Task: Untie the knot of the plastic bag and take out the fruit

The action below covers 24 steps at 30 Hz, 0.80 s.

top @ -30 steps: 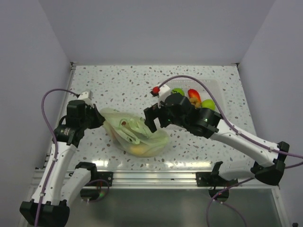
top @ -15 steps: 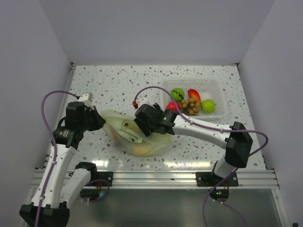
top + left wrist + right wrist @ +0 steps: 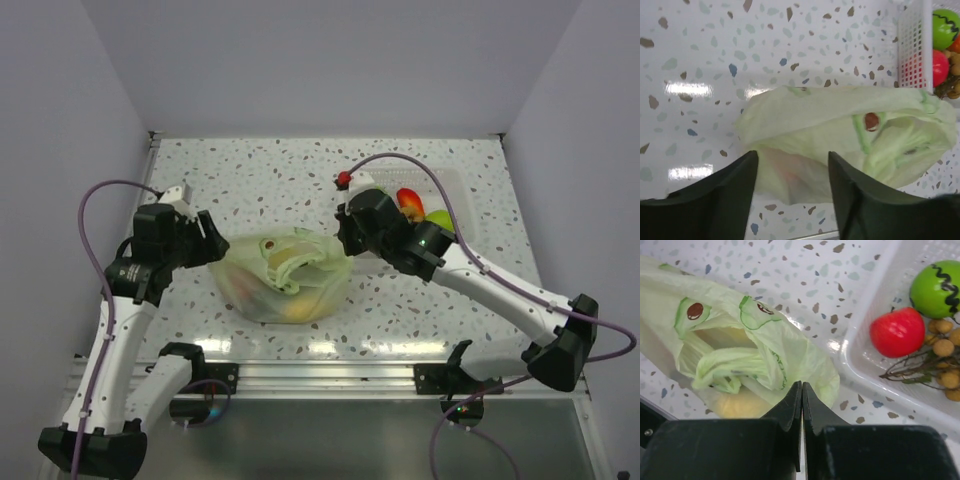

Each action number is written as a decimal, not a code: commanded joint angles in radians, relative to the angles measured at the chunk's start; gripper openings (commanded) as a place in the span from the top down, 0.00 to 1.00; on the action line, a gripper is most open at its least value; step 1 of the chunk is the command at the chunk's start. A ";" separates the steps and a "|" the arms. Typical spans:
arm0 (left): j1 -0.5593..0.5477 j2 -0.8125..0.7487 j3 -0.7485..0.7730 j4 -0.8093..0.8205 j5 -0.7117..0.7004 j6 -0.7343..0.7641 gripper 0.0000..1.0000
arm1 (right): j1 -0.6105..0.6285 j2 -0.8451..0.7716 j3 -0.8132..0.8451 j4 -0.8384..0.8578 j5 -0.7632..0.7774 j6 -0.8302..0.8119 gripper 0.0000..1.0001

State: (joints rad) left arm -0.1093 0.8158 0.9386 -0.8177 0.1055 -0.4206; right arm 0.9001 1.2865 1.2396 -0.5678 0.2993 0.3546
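Right gripper (image 3: 801, 386) pinched shut on plastic bag (image 3: 790, 347) film, lower centre, apparently stretching the mouth open; left gripper (image 3: 792, 172) stood half-wide at bag's other end, bottom centre, holding nothing

A white terrazzo tabletop (image 3: 260, 170), flecked with brown, grey and blue chips, fills the floor of a boxed-in bay. A plain pale grey back wall (image 3: 320, 60) and matching side walls (image 3: 60, 150) close it in. A ribbed metal rail (image 3: 330, 375) runs along its near edge, and bright glare patches (image 3: 687, 89) show on its glossy surface.
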 commanded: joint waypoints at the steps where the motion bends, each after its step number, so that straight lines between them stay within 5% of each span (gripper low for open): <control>1: 0.007 0.000 0.132 0.035 0.092 0.026 0.28 | 0.005 0.078 0.098 0.036 -0.150 0.006 1.00; 2: 0.003 0.003 0.153 0.029 0.109 0.034 0.15 | 0.005 0.089 0.119 0.023 -0.164 0.009 1.00; 6: -0.044 -0.001 0.209 0.015 0.085 0.039 0.06 | 0.010 0.143 0.207 -0.014 -0.195 0.003 0.96; 7: -0.049 -0.007 0.204 0.020 0.088 0.040 0.05 | 0.014 0.149 0.202 -0.009 -0.198 -0.009 0.83; 8: -0.052 -0.015 0.198 0.020 0.089 0.033 0.04 | 0.019 0.163 0.195 0.000 -0.200 -0.012 0.47; 12: -0.082 -0.047 0.112 0.057 0.089 -0.012 0.00 | 0.034 0.220 0.176 0.011 -0.146 -0.016 0.01; 21: -0.280 -0.038 0.002 0.107 -0.078 -0.159 0.00 | 0.056 0.382 0.178 -0.026 0.096 0.040 0.05; 24: -0.329 -0.009 -0.001 0.115 -0.154 -0.182 0.00 | 0.054 0.367 0.161 -0.024 0.146 0.061 0.52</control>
State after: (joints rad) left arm -0.4026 0.7906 0.9413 -0.7696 0.0582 -0.5434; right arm 0.9565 1.6955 1.3933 -0.5892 0.3267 0.3737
